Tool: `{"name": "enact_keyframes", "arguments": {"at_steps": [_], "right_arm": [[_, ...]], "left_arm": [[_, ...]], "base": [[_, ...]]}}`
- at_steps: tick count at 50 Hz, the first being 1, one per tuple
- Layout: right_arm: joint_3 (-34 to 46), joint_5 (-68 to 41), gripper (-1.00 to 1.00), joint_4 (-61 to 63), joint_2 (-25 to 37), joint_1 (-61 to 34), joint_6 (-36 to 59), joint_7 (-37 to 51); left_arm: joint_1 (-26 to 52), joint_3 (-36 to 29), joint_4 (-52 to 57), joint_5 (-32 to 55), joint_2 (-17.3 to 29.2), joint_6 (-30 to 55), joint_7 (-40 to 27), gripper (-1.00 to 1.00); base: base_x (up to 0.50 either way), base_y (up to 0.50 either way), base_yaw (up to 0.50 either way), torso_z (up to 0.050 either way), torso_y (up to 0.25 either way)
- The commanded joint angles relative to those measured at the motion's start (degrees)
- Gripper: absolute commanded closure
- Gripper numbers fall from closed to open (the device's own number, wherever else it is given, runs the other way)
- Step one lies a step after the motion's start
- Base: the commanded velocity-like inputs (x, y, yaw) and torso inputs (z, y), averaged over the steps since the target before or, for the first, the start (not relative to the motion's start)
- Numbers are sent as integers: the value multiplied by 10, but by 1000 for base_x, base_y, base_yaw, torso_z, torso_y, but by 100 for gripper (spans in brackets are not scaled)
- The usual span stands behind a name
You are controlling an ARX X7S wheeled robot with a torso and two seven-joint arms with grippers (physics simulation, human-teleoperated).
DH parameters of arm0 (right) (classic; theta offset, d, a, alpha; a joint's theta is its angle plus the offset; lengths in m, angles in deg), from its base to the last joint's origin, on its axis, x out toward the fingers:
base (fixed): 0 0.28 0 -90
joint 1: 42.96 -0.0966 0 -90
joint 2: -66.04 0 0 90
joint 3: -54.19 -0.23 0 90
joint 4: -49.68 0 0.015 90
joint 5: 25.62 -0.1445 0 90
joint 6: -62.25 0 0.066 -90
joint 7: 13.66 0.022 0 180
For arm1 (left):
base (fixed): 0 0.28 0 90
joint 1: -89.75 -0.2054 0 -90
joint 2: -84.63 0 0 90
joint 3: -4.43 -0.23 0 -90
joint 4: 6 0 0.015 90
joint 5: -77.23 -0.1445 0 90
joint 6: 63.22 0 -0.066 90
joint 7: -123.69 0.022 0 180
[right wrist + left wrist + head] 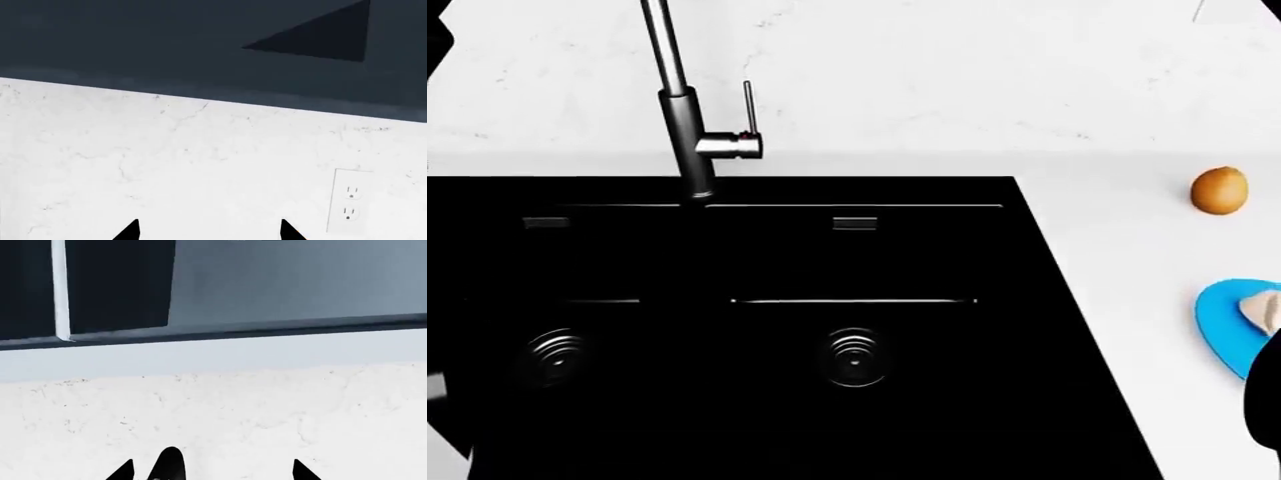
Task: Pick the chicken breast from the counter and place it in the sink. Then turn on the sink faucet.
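White marbled backsplash [961,70] runs along the far side of a plain white worktop [1121,230], into which a glossy black double sink [761,250] is set. Each basin shows a round metal-ringed drain: left drain [551,357], right drain [856,357]. Both basins appear to hold nothing else. Behind the sink's far rim stands the sink faucet [683,110], a slim dark-grey tube on a cylindrical base, with its thin lever [747,105] pointing straight up on the right side; no water is visible.

On the worktop well to the right of the sink lies a blue plate [1228,320], cut by the picture's edge. The chicken breast [1264,308], a pale cream lump, rests on that plate, only partly in view. Farther back sits an orange-brown egg-shaped object [1218,190], apart from the plate.

Neither arm reaches into the head view's working area. The left tool [213,471] shows only black fingertips spread wide against the wall, with nothing between them; the right tool [210,231] is likewise spread and empty, facing the backsplash near a wall socket [350,202]. Dark upper cabinets [167,40] hang above.

Judged progress: none of the task is done. The chicken breast is not yet grasped, the sink has yet to receive it, and the faucet has yet to be turned on.
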Motion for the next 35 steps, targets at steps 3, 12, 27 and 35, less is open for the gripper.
{"name": "enact_keyframes", "arguments": {"at_steps": [3,12,27,35], "right_arm": [[8,-13,-100,-6,5,-2,-11,8],[20,-12,-100,8,15,6,-38,2],[25,-19,-100,10,22,12,-51,2],[37,-4,-100,12,32,54,-86,-10]], "left_arm": [[-6,-10,-2,0,9,-12,-14,-100],[-13,-21,4,1,19,-21,-14,-100],[-24,-29,3,4,26,-36,-14,-100],[-74,-35,0,-8,35,-75,2,-100]], "base": [[500,0,0,0,0],[222,-2,0,0,0],[0,-465,0,0,0],[0,0,0,0,0]]}}
